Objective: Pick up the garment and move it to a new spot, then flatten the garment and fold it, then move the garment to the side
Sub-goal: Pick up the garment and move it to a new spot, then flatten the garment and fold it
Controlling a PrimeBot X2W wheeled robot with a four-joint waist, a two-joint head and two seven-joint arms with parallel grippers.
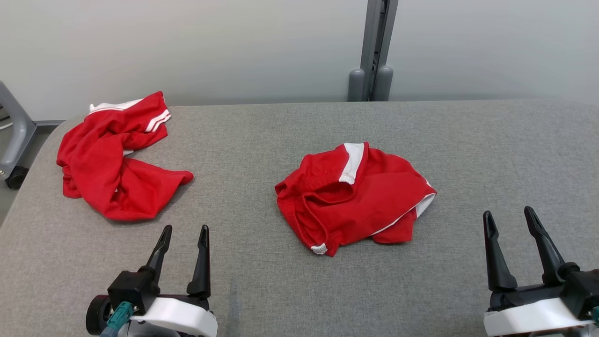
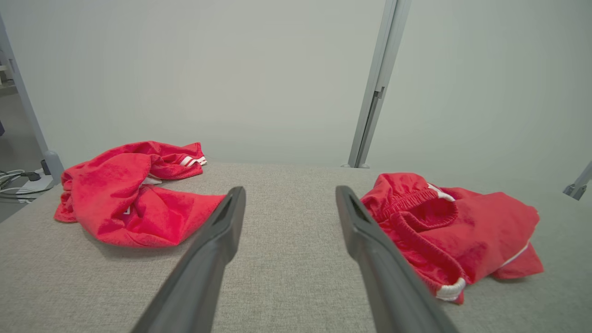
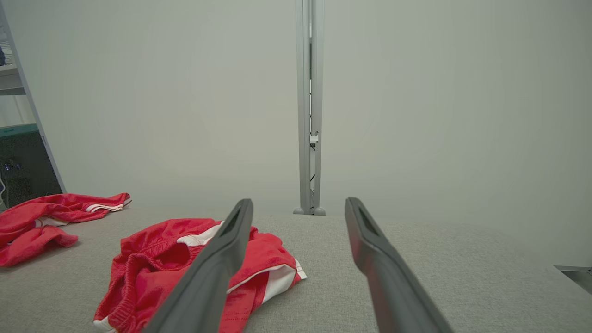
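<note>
Red shorts are lying crumpled ahead between the grippers, long axis running left-right. Left gripper and right gripper are both sitting wide, empty, about equally near.

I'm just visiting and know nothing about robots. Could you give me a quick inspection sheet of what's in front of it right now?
Surface: grey fabric-covered table, flat, a faint dark streak near the front edge.
Job's things: red shorts with white trim, crumpled at the middle; red garment with white stripes, crumpled at the far left; the two lie apart.
Clutter: nothing seen.
Grippers: left end effector and right end effector at the near edge, both open, holding nothing, touching no cloth.
Cables: some cables on the floor off the table's left side.
Surroundings: pale wall, grey post behind the table, grey wheeled frame at the left.
</note>
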